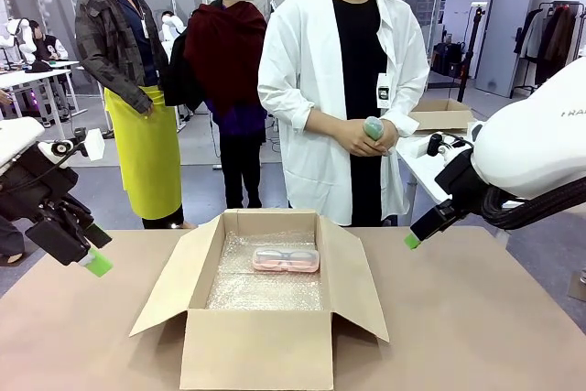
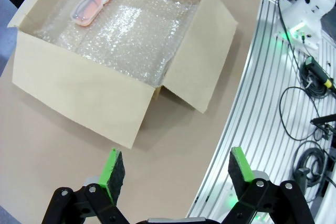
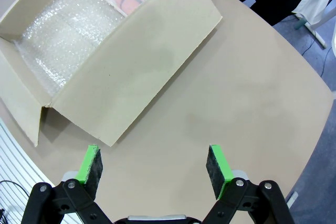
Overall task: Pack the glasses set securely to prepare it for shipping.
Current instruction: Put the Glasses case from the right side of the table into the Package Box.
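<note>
An open cardboard box (image 1: 256,350) sat toward the near side of the brown table (image 1: 476,318), its flaps spread and its floor lined with bubble wrap (image 1: 261,295). The pink case (image 1: 286,260), with dark glasses inside, lay flat on the wrap toward the box's right wall. The left gripper (image 2: 175,174) hung above the table to the box's left and the right gripper (image 3: 155,169) to its right. Both had their fingers spread wide, held nothing and were clear of the box. Across the table stood a person in a white coat (image 1: 302,89), both hands (image 1: 352,139) clasped at the waist around the green case (image 1: 374,126), well apart from the box.
</note>
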Available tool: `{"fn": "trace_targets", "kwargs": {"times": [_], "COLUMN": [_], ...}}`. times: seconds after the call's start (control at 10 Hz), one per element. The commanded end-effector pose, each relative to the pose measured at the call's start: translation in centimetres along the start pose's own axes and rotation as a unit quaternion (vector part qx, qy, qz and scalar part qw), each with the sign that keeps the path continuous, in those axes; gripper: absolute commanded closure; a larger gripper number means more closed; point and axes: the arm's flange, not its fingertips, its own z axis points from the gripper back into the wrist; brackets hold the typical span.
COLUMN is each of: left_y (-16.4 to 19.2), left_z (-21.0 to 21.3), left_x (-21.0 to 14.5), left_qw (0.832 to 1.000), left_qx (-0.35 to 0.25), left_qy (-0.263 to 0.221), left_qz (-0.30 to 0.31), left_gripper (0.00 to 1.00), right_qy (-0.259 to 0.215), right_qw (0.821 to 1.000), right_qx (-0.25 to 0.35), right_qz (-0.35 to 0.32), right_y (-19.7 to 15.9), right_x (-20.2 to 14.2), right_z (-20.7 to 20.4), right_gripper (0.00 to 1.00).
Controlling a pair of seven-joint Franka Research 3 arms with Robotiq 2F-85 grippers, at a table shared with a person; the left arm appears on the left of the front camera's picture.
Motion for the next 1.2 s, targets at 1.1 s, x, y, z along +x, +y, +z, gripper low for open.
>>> {"fn": "trace_targets", "kwargs": {"times": [1.1], "left_y": [0.18], "left_z": [0.11], "left_x": [-0.07], "left_qw": [1.000], "left_qx": [-0.006], "left_qy": [-0.010], "left_qz": [-0.009], "left_gripper": [0.00], "right_qy": [0.002], "right_qw": [1.000], "right_qx": [-0.002], "right_qz": [-0.001], "right_y": [0.13], "right_x": [-0.16], "right_z": [-0.09], "right_gripper": [0.00]}}
